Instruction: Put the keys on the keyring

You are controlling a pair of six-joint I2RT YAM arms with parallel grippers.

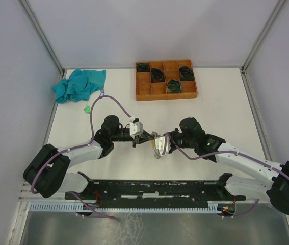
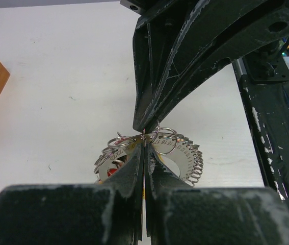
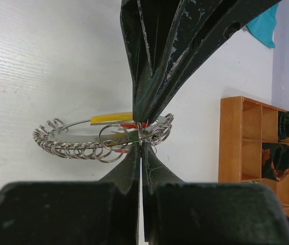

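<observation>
Silver wire forms the large metal keyring (image 3: 68, 149), a loop strung with many small split rings, which sits level at the centre of both wrist views, right where the two black pincers meet tip to tip. The left pincer (image 2: 143, 148) is clenched, its fingers pressed together with no gap, and the right pincer (image 3: 140, 150) is clenched the same way. Their tips touch at the cluster of small rings, though which ring or blade each one nips is too fine to make out. The flat yellow oval key tag (image 3: 111, 118) lies among the rings just left of the tips, with a sliver of red beneath it. In the top view the arms meet at mid-frame over the white bench (image 1: 210, 117). A small green tag (image 1: 86, 108) lies at left, near the crumpled teal cloth (image 1: 78, 84) at upper left. The orange wooden compartment tray (image 1: 165, 95) holds black coiled bundles (image 1: 157, 74) at upper centre.
</observation>
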